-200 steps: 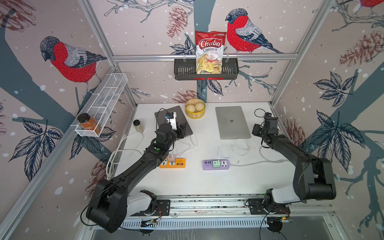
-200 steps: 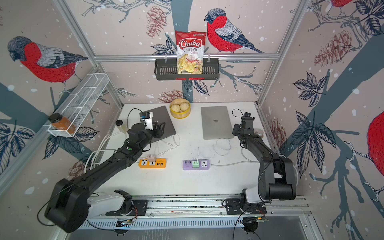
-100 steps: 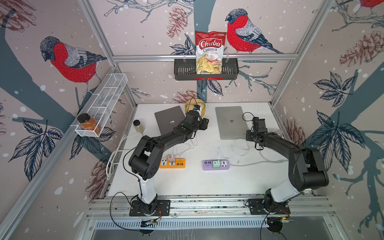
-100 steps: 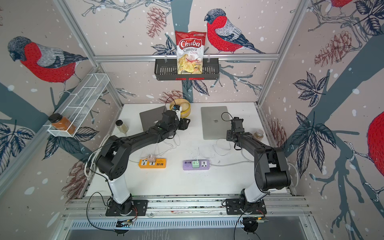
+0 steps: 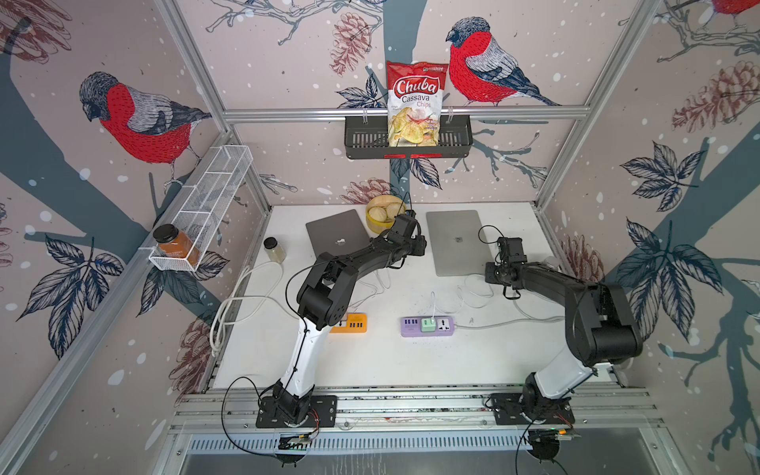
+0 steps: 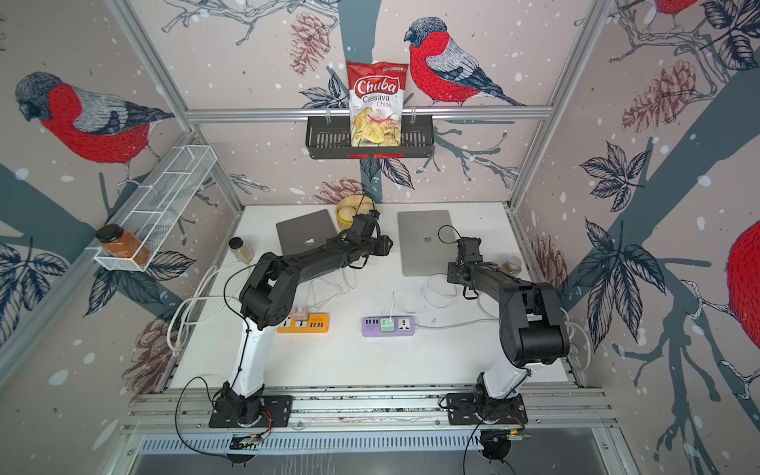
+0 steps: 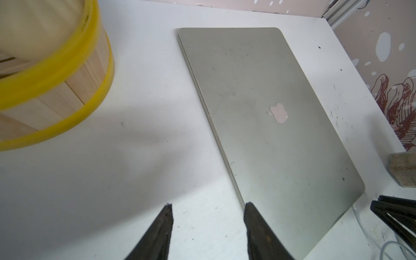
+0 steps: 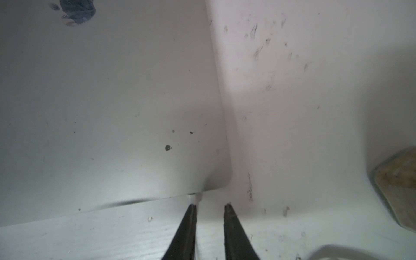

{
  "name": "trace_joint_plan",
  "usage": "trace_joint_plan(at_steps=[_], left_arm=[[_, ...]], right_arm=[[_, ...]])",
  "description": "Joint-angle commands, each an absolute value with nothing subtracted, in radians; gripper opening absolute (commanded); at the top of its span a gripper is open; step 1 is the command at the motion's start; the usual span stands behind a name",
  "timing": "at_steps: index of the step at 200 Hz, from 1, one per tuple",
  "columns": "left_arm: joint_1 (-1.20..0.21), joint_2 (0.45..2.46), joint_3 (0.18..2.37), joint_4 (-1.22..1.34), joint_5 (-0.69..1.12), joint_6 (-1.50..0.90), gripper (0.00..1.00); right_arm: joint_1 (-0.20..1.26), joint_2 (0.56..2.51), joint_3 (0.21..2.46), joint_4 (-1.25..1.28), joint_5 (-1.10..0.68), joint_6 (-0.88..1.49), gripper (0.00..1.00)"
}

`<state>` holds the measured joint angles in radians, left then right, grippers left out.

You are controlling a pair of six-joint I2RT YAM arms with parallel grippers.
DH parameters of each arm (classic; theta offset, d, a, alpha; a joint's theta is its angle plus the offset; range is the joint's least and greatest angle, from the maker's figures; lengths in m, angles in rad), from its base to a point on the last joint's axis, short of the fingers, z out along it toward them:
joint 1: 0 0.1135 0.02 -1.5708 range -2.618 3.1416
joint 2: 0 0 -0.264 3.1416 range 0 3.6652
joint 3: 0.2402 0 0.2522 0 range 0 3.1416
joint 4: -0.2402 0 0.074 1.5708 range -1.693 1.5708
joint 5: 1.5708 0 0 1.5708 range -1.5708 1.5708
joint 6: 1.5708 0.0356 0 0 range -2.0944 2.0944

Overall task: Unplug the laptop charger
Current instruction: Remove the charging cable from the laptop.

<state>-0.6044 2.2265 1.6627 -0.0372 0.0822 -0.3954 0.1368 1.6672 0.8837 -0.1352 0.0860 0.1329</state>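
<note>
A silver laptop (image 5: 456, 240) lies closed at the back right of the table. The laptop charger's white plug (image 8: 198, 197) sits in its near edge by the right corner. Its cable (image 5: 473, 290) loops to a green adapter (image 5: 428, 325) on a purple power strip (image 5: 427, 327). My right gripper (image 8: 210, 206) is just short of the plug, with a narrow gap between its fingers and one tip almost touching the plug. My left gripper (image 7: 207, 208) hovers open at the laptop's (image 7: 270, 112) left edge, one finger (image 7: 254, 225) over it, holding nothing.
A dark laptop (image 5: 337, 236) lies left of the wooden bowl (image 5: 384, 214), its cable running to an orange power strip (image 5: 353, 323). One jar (image 6: 512, 263) stands right of the silver laptop. Another jar (image 5: 274, 249) is at the far left.
My left arm swung right from the dark laptop to the silver laptop's left edge. My right gripper came in to the laptop's near right corner and its jaws narrowed.
</note>
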Motion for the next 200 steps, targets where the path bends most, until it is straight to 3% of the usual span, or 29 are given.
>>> trace_joint_plan(at_steps=[1,142,200], left_arm=[[-0.604,2.245,1.703,-0.102,0.105,-0.398,0.52],[-0.614,2.392,1.937,-0.302,0.221,-0.364,0.54],[-0.627,2.465,2.033,-0.387,0.249,-0.36,0.45]], right_arm=[[0.142,1.679,0.893,-0.13,0.052,0.129,0.24],[0.15,1.724,0.883,-0.096,0.058,0.121,0.2],[0.15,1.731,0.876,-0.086,0.065,0.118,0.18]])
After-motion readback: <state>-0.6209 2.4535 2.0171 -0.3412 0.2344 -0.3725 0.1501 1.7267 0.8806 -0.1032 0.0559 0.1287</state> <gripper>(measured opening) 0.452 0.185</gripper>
